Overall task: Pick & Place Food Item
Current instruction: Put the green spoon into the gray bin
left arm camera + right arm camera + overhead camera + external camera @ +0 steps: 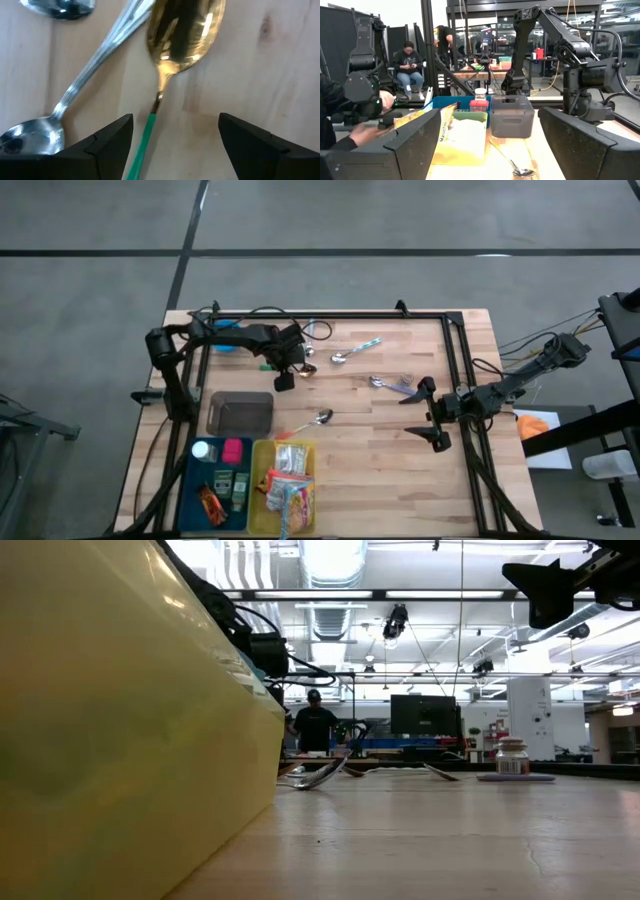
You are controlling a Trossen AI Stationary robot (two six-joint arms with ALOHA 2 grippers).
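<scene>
I have the left gripper (290,368) low over the table's far left part, fingers (107,142) spread wide and holding nothing, straddling the green handle of a gold spoon (182,37). A silver spoon (65,107) lies just beside it. The right gripper (432,412) hangs above the table's right side, jaws wide apart and empty. The food packets (290,480) sit in the yellow bin (262,520) at the near edge, next to a blue tray (192,500) and a grey bin (240,412); I can't read their labels.
</scene>
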